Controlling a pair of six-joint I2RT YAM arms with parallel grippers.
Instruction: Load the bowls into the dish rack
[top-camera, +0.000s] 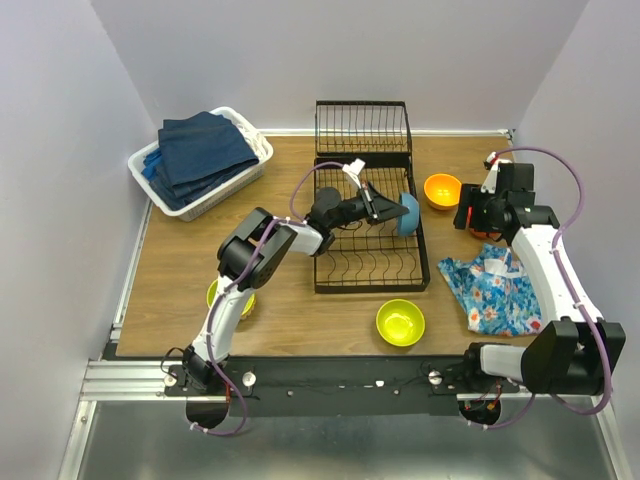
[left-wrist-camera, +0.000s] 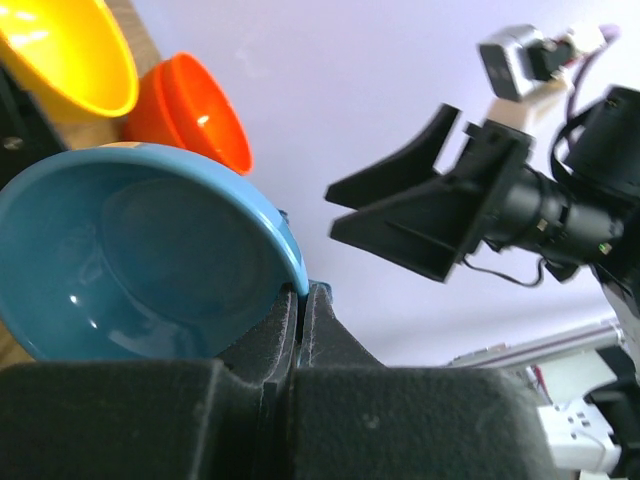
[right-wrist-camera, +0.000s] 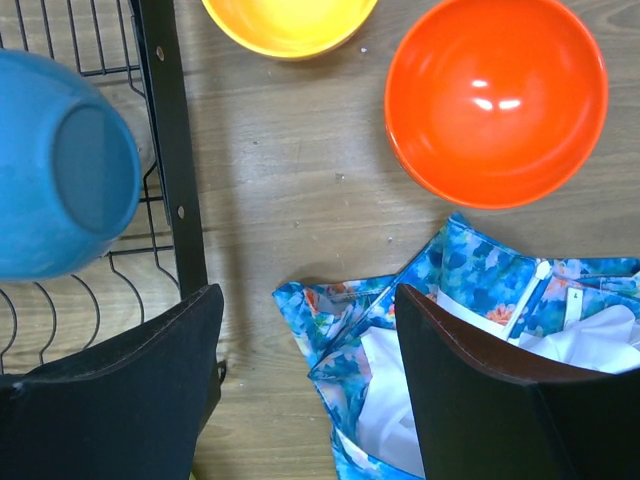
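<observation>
Dish rack (top-camera: 366, 250) of black wire lies in the middle of a wooden tabletop (top-camera: 180, 270), with pale grey walls (top-camera: 300, 50) on three sides. My left jaws are clamped on the rim of the blue bowl (top-camera: 408, 213), which is held on edge over the rack's right side. My right jaws gape wide to the right of the rack, above bare wood and the edge of a flowered cloth (top-camera: 495, 290). An orange-yellow bowl (top-camera: 442, 190) sits just right of the rack, and a lime bowl (top-camera: 400, 322) sits in front of it. From above, my right wrist hides most of the red bowl (right-wrist-camera: 495, 95); my right wrist camera shows it whole, mouth up, just beside the cloth. My left wrist camera shows the pinch on the rim.
</observation>
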